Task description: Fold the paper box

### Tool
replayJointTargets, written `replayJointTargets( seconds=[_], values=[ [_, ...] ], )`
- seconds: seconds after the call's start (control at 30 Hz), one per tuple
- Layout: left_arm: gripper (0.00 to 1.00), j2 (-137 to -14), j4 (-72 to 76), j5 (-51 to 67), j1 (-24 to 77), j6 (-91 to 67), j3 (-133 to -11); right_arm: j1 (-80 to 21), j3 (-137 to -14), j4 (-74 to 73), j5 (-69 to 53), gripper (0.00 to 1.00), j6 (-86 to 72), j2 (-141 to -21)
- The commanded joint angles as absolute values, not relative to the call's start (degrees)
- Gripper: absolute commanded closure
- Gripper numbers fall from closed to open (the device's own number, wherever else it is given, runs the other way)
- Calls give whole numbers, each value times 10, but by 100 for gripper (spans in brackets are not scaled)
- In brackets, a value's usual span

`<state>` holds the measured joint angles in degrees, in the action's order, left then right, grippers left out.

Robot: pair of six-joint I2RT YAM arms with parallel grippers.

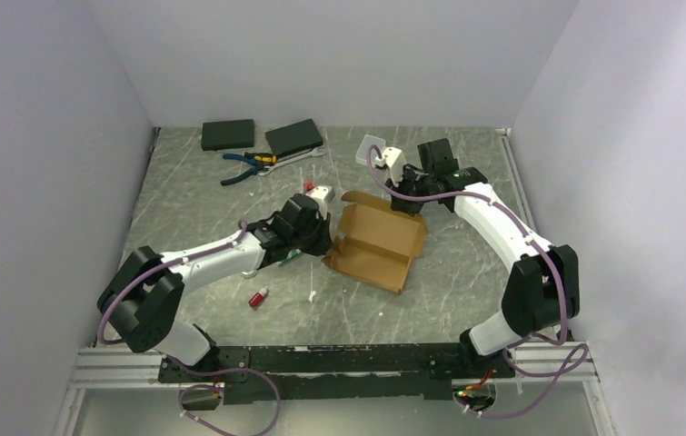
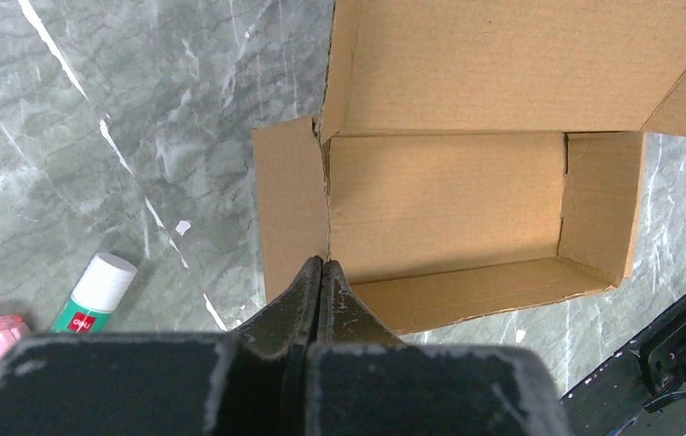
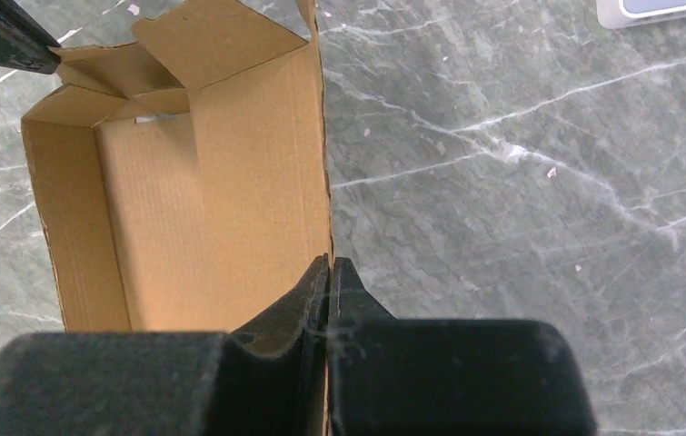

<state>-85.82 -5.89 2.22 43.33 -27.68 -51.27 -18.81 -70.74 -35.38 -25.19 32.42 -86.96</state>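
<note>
The paper box (image 2: pixel 448 200) is matt, finely ribbed brown cardboard; the table (image 2: pixel 94 136) is smooth, veined grey-green marble-look.

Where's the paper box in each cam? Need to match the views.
Top external: paper box at mid-table, between the two arms.
Left wrist: paper box fills the upper right, open side towards the camera.
Right wrist: paper box takes the left half.
Shared landmark: the grey marbled table under it in all three views.

A robot lab cell: plain white walls (image 1: pixel 339 64) box in a marbled table (image 1: pixel 466 291), two arms (image 1: pixel 212 256) bolted to an aluminium rail (image 1: pixel 121 363) (pliers (image 1: pixel 246 168) lying about).
</note>
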Motion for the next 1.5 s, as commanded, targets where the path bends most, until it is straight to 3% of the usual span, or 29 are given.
replayJointTargets(
  seconds=[0.0, 0.17, 0.77, 1.0, 1.47],
  values=[
    [100, -825, -40, 11, 437, -291, -494, -191, -700, -328, -245, 100, 295, -841],
    [100, -814, -38, -17, 436, -318, -478, -191, -694, -321, -237, 100, 282, -838],
    [100, -806, 45, 55, 436, -269, -459, -196, -694, -311, -232, 100, 237, -845],
    [100, -792, 36, 1, 435, -305, -435, -195, -691, -295, -187, 100, 203, -846],
    [100, -800, 72, 45, 435, -256, -442, -199, -695, -304, -229, 100, 199, -855]
  ],
)
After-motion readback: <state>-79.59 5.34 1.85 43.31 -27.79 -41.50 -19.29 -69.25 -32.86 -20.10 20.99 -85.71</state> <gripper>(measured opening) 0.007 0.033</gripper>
